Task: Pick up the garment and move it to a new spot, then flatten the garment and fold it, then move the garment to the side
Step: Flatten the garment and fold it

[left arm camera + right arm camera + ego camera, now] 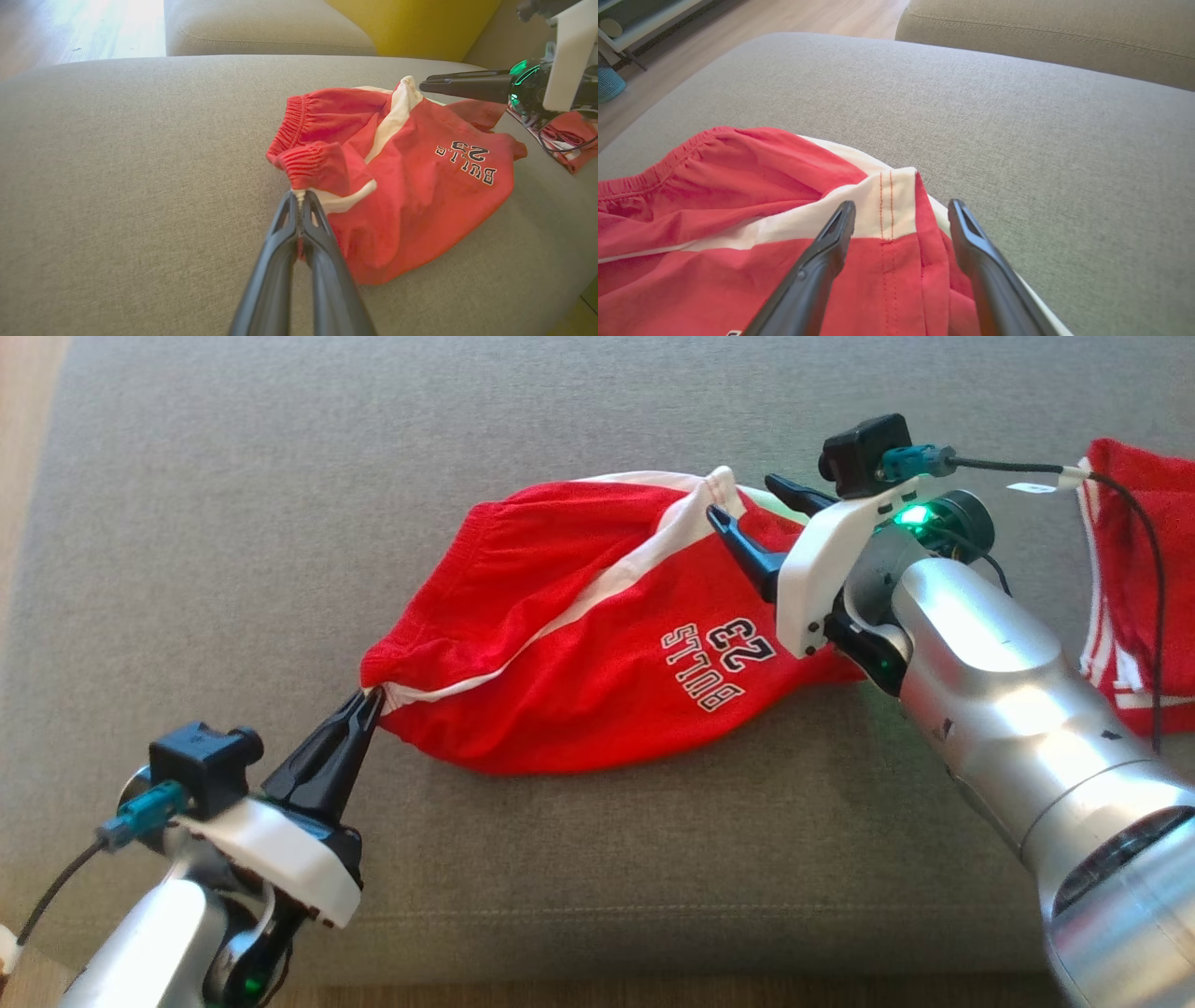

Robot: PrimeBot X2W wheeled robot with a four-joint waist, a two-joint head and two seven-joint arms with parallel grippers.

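Pinching the near white-trimmed corner of the red Bulls shorts (579, 663), the left gripper (372, 702) is clamped tight. The shorts lie crumpled on the grey sofa cushion (233, 569). At their far corner the right gripper (744, 497) stands wide, straddling the white seam (887, 205).

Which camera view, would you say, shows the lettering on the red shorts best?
The head view: the lettering lies whole and sharp there, though upside down. The left wrist view shows it slanted; the right wrist view catches a sliver at its bottom edge.
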